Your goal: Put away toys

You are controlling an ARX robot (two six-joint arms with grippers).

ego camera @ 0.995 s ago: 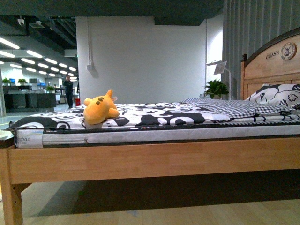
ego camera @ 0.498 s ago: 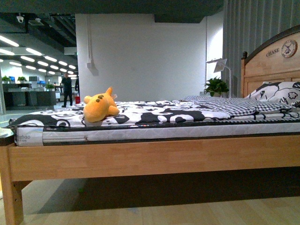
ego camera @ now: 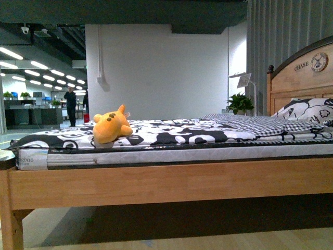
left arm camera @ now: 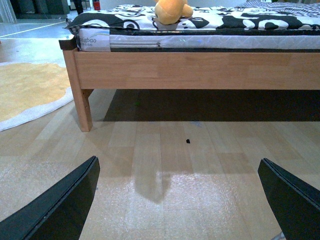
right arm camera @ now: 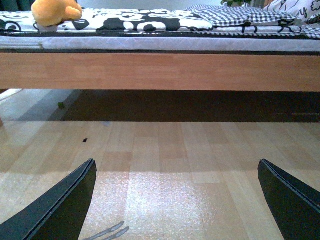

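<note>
We are facing the long side of a wooden bed (ego camera: 171, 179) from low down, at about mattress height. The orange-yellow plush animal (ego camera: 111, 126) is lying on the black-and-white patterned bedcover (ego camera: 177, 130), near the foot end and close to the edge nearest us. Nothing is touching it, so we judge it is waiting to be collected.

Our left gripper (left arm camera: 177, 160) is hanging low over the floor (left arm camera: 165, 150), its two dark fingers (left arm camera: 65, 205) spread wide with nothing between them. Our right gripper (right arm camera: 176, 161) is likewise gaping and empty. Both wrist cameras are looking across the floor toward the bed, and the plush animal is showing on it, well apart from either gripper. We judge the arms are held low and opened ready for an approach, and the reach has not yet begun.

The floor is pale wood-look planking, gleaming under the lights. A yellow rug (left arm camera: 30, 90) with a pale border is lying beside the bed's corner leg. Toward the head end we are seeing a grey checked blanket (ego camera: 260, 122), a patterned pillow (ego camera: 307, 110) and a headboard (ego camera: 302, 73) bearing a small round emblem. Behind the bed are a white wall, a potted plant (ego camera: 240, 101) and a white lamp (ego camera: 242, 79). On the left a lit open office is stretching away, where a person (ego camera: 70, 104) is standing.
</note>
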